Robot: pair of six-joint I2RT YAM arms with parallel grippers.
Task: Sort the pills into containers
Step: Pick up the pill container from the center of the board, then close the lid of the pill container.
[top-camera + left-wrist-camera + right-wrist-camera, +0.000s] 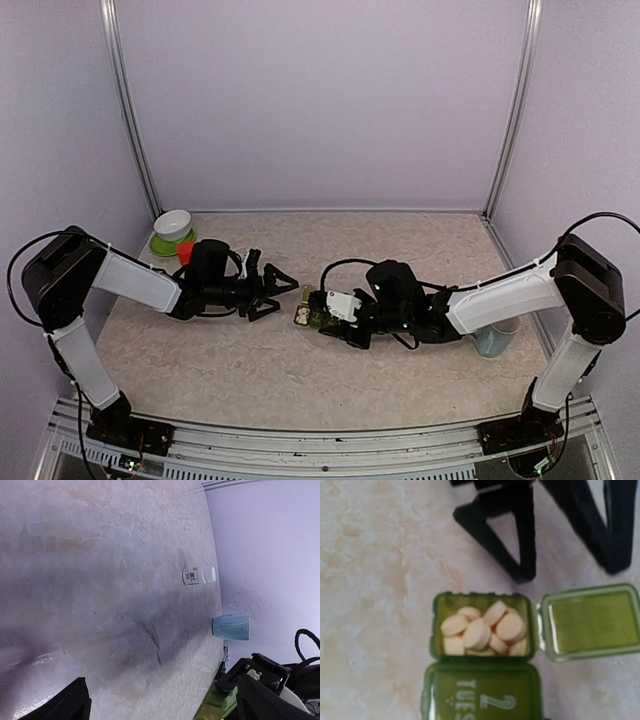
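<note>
The containers (482,695) are a dark green strip held above the table, also seen in the top view (313,322). The far compartment stands open with its lid (592,620) flipped to the right, and several pale round pills (482,630) fill it. The compartment beside it is closed and marked "2 TUES". My right gripper (325,318) is shut on the near end of the strip; its fingers do not show in its own wrist view. My left gripper (272,293) is open just left of the strip, with only bare table between its fingers (520,545).
A pale blue mug (493,340) stands by the right arm near the table's right edge. A white pill bottle (198,575) stands upright beyond it. A white bowl (173,224) on a green plate (160,245) sits at the back left, with a small red object (185,250) beside it.
</note>
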